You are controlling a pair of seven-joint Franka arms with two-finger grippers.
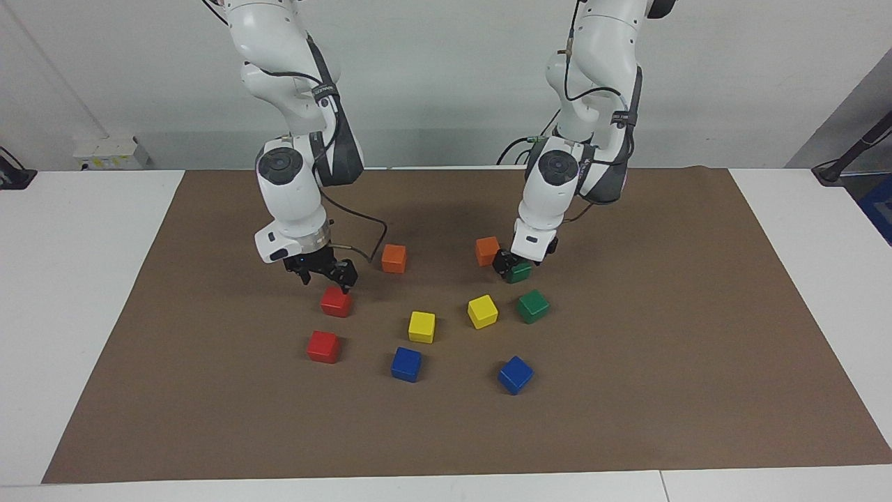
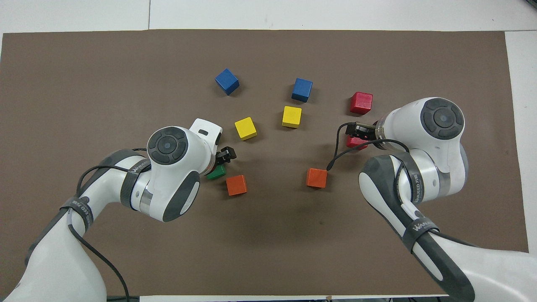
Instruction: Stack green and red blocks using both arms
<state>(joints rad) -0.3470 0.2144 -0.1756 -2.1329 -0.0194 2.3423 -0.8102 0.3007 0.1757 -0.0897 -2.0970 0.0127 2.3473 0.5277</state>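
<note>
Now both arms reach down over the brown mat (image 1: pixel 697 348) on the counter (image 1: pixel 83 279). Clock hours below are read from above, with 12 o'clock pointing away from the robots.

The left end effector (image 1: pixel 511 266) is very low, right at a green cube (image 1: pixel 520 274). Its fingers are spread wide. The black tips sit at the cube's edge, but I cannot tell if they touch it. The cube sits flat on the mat. The second green cube (image 1: pixel 533 306) sits near it at about 12 o'clock, alone on the mat. An orange cube (image 2: pixel 236 185) is just beside the first green cube at about 4 o'clock.

The right end effector (image 1: pixel 326 274) hangs just over a red cube (image 1: pixel 336 302). Its fingers are spread wide too, and nothing is in them. One fingertip is close to the cube's top. The second red cube (image 1: pixel 323 346) sits near it at about 12 o'clock. Another orange cube (image 2: pixel 316 177) lies at about 8 o'clock from the first red cube.

Two yellow cubes (image 2: pixel 245 128) (image 2: pixel 291 116) and two blue cubes (image 2: pixel 227 81) (image 2: pixel 302 89) sit between the green pair and the red pair. No cube is on top of another.
</note>
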